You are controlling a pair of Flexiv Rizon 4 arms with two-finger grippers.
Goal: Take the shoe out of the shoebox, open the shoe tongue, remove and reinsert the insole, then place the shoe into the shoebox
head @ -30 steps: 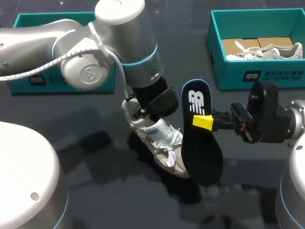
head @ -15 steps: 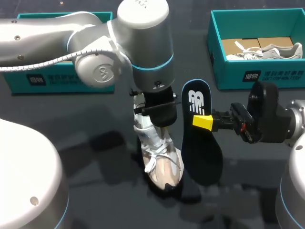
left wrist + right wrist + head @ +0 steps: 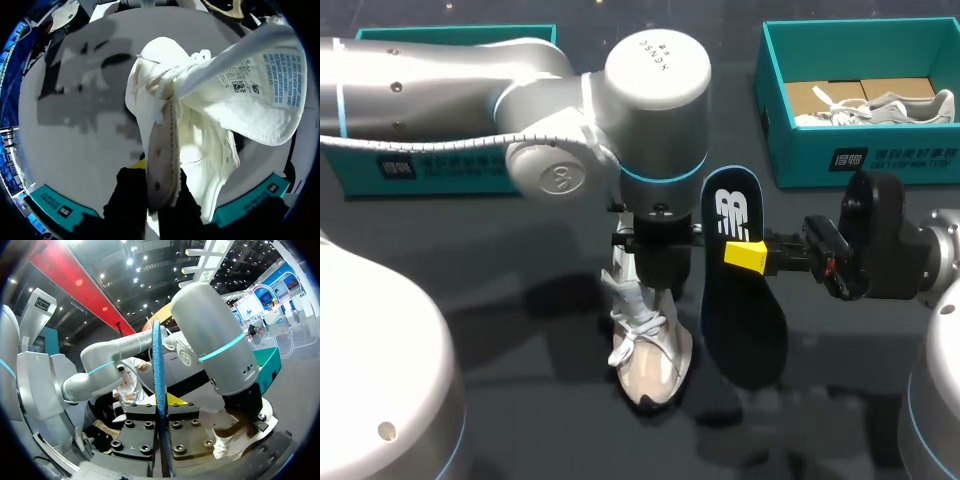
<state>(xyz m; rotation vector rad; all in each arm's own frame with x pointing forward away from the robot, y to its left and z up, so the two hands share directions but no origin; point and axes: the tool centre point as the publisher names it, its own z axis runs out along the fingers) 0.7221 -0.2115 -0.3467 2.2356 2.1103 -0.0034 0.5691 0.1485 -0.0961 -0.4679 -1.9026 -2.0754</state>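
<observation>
At ten o'clock sits a teal box (image 3: 450, 170). Mid-table, our left gripper (image 3: 660, 262) clamps the shoe (image 3: 648, 355) by its heel, toe pointing down, and our left wrist hides that heel. At its three o'clock, our right gripper (image 3: 752, 256) pinches the dark insole (image 3: 745, 320). At two o'clock, the shoebox (image 3: 800, 150) holds another shoe (image 3: 880, 105).

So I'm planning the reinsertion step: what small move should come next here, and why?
Probably ease the right gripper toward the shoe, tipping the insole's lower end at its opening. The insole hangs clear beside the shoe, pinched at its edge, and the left gripper holds the shoe by the heel, toe down.
</observation>
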